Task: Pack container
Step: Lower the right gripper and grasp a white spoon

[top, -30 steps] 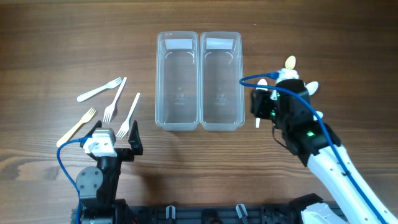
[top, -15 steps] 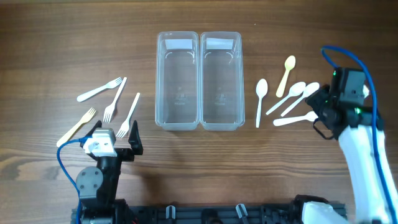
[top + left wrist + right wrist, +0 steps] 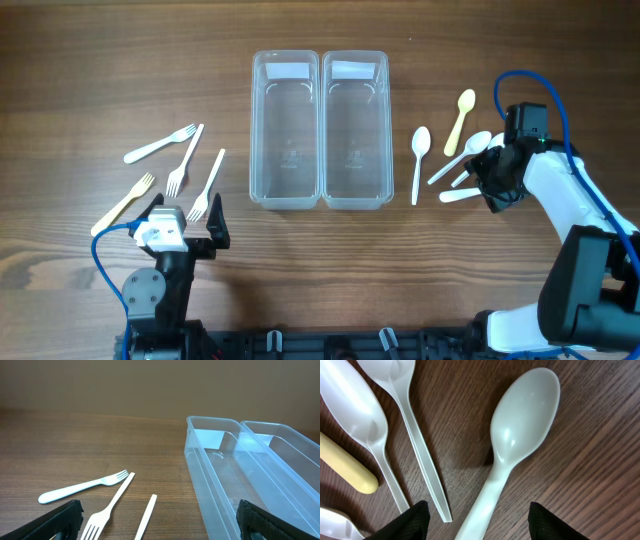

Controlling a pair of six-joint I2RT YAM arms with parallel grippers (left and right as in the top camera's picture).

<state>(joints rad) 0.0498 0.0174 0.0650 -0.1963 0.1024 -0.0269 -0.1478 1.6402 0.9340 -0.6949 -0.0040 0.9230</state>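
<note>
My right gripper (image 3: 476,522) has returned over the spoons (image 3: 522,425) at 3 o'clock, jaws apart, empty. Containers (image 3: 320,130) remain unfilled; left gripper (image 3: 160,522) stands wide apart.

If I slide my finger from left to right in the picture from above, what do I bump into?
forks → left container → right container → lone white spoon → yellow spoon

right arm (image 3: 560,195): white shell | right pincer (image 3: 479,520): black | left arm (image 3: 170,268): black, white block | cables (image 3: 520,75): blue
</note>
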